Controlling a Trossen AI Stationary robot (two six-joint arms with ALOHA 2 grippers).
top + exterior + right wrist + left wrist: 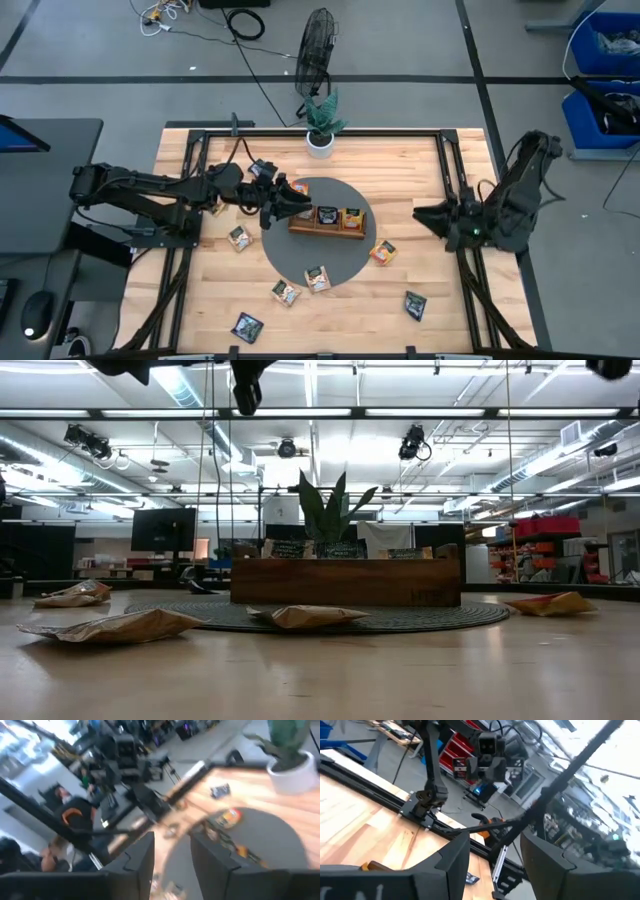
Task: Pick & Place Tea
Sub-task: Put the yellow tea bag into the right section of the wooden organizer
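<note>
A wooden tray (327, 222) sits on a round grey mat (318, 236) so sachets can be sorted into it; three compartments appear filled. The left gripper (300, 201) hovers at the tray's left end, fingers spread and empty, probably lined up over that end. The right gripper (424, 213) waits at the table's right edge, fingers apart, holding nothing. Several tea sachets (316, 279) lie loose around the tray. One potted plant (321, 122) stands behind.

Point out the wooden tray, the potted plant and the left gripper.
wooden tray (328, 229): high view, on its front wall.
potted plant (320, 143): high view, on its white pot.
left gripper (300, 203): high view, between its fingertips, at the tray's left end.
</note>
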